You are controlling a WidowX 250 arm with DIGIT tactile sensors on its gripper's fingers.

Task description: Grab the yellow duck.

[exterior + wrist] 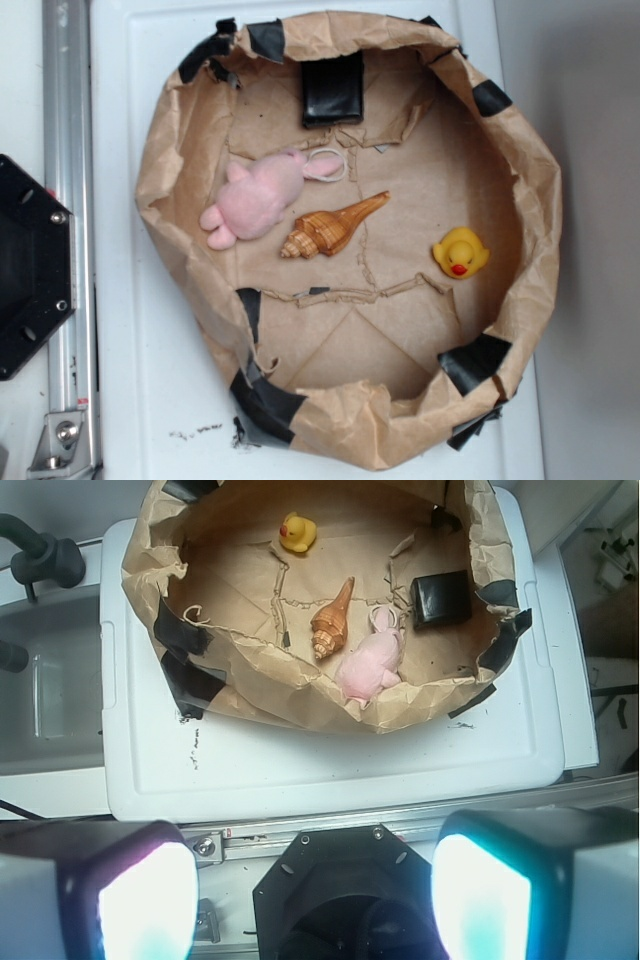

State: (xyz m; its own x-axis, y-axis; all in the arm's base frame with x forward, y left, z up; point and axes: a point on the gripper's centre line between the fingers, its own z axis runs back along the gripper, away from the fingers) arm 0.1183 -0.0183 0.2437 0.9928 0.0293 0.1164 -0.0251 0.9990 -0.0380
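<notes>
The yellow duck (pixel 460 252) (pixel 297 532) sits upright on the brown paper floor of a round paper-walled pen (pixel 160 180), near its right side in the exterior view and at its far side in the wrist view. My gripper (pixel 315 905) does not appear in the exterior view. In the wrist view its two glowing pads (pixel 145 905) stand wide apart at the bottom edge with nothing between them. It hangs high over the black robot base (pixel 340 890), well short of the pen and far from the duck.
Inside the pen lie a pink plush toy (pixel 258 197) (pixel 368 662), a tan striped conch shell (pixel 332 226) (pixel 333 622) and a black box (pixel 332 88) (pixel 441 598). The pen rests on a white lid (pixel 300 770). A metal rail (pixel 68 250) runs beside the black base (pixel 30 265).
</notes>
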